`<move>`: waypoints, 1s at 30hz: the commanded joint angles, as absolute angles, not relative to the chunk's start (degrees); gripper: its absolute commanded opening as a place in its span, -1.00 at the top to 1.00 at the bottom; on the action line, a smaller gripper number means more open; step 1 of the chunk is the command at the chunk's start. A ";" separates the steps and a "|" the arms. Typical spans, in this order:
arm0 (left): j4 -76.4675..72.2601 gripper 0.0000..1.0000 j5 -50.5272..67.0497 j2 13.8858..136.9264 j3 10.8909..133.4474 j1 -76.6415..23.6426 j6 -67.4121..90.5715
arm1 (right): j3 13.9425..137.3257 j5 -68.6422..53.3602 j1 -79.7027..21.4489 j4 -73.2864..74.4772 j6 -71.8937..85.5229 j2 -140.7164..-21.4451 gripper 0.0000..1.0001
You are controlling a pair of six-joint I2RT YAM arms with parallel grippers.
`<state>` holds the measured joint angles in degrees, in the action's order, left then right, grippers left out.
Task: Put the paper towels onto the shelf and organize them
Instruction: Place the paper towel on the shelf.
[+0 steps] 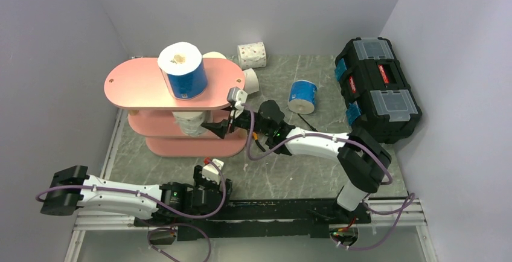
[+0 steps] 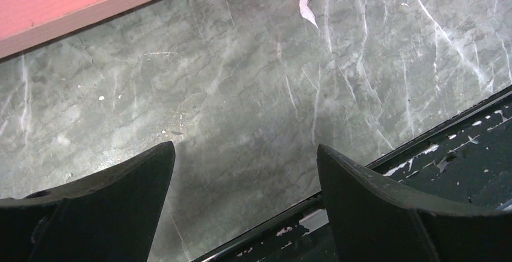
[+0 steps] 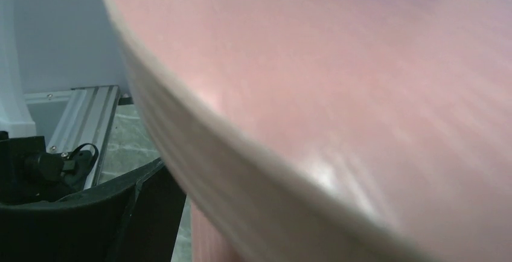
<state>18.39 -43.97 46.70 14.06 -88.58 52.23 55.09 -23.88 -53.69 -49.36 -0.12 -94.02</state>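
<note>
Top view: the shelf (image 1: 136, 84) stands upper left, a blue roll (image 1: 183, 72) on top. The right gripper (image 1: 212, 129) is at its middle tier beside a white roll (image 1: 188, 123); I cannot tell its grip.
Left wrist view: the left gripper (image 2: 244, 171) is spread and empty, the shelf upper left.
Right wrist view: the shelf fills the frame, one finger (image 3: 90, 226) lower left.

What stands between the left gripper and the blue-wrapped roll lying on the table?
The right arm: its forearm lies across the line from the left gripper to that blue-wrapped roll, reaching toward the shelf.
</note>
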 commanded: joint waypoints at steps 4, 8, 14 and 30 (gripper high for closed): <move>18.72 -0.88 -45.46 47.44 16.69 -89.12 54.05 | 59.34 -26.32 -53.67 -51.69 3.85 -98.49 -0.44; 18.98 -0.88 -45.57 47.89 16.91 -89.24 54.23 | 59.15 -26.56 -53.87 -52.48 4.51 -99.01 -0.44; 19.07 -0.88 -45.65 48.15 17.11 -89.22 54.32 | 56.39 -24.66 -53.87 -53.93 5.12 -96.18 -0.44; 21.53 -0.86 -46.79 47.47 18.71 -90.20 54.60 | 44.76 -18.64 -53.85 -58.13 9.10 -81.86 -0.45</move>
